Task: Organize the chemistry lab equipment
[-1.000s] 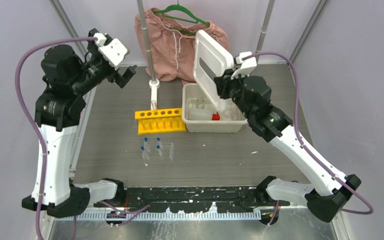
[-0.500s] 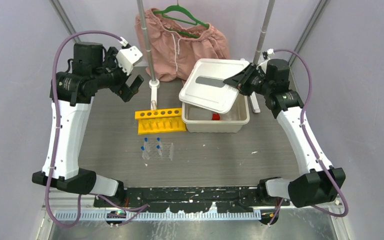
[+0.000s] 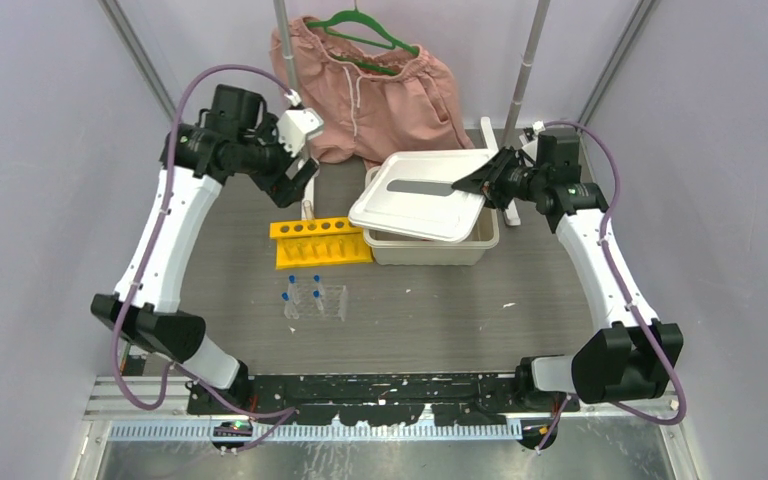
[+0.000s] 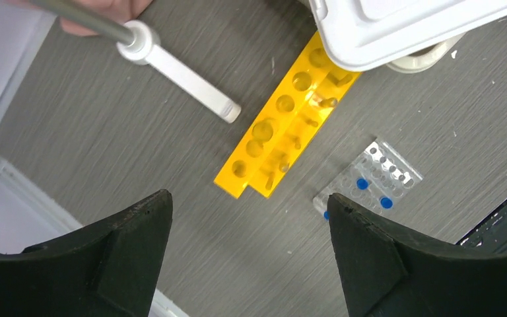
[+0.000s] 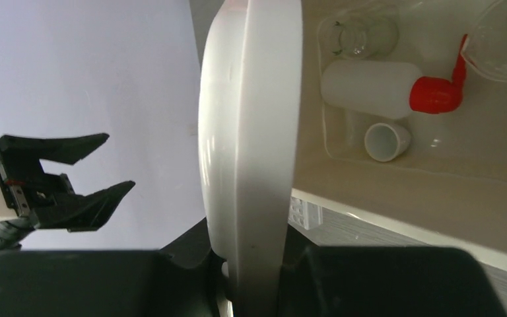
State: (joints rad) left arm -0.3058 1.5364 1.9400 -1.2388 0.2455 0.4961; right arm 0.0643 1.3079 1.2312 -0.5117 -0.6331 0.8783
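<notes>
My right gripper (image 3: 476,180) is shut on the right edge of the white bin lid (image 3: 418,196) and holds it tilted low over the white bin (image 3: 430,252). In the right wrist view the lid (image 5: 257,132) stands between the fingers. The bin holds the white squeeze bottle (image 5: 368,88) with its red cap (image 5: 437,94), a small white dish (image 5: 386,140) and clear beakers (image 5: 360,36). My left gripper (image 3: 298,180) is open and empty, high above the yellow tube rack (image 3: 321,241). The clear grid rack (image 3: 331,300) and blue-capped tubes (image 3: 288,297) lie nearer. The left wrist view shows the left gripper (image 4: 249,198), yellow rack (image 4: 284,125) and grid rack (image 4: 370,178).
Pink shorts on a green hanger (image 3: 370,80) hang at the back. A metal pole (image 3: 293,90) with a white foot (image 4: 185,82) stands just behind the yellow rack. A second pole (image 3: 525,60) stands behind the bin. Enclosure walls close both sides.
The right gripper has swung the lid from upright down to nearly flat over the bin. The left arm has moved right, to above the yellow rack by the pole.
</notes>
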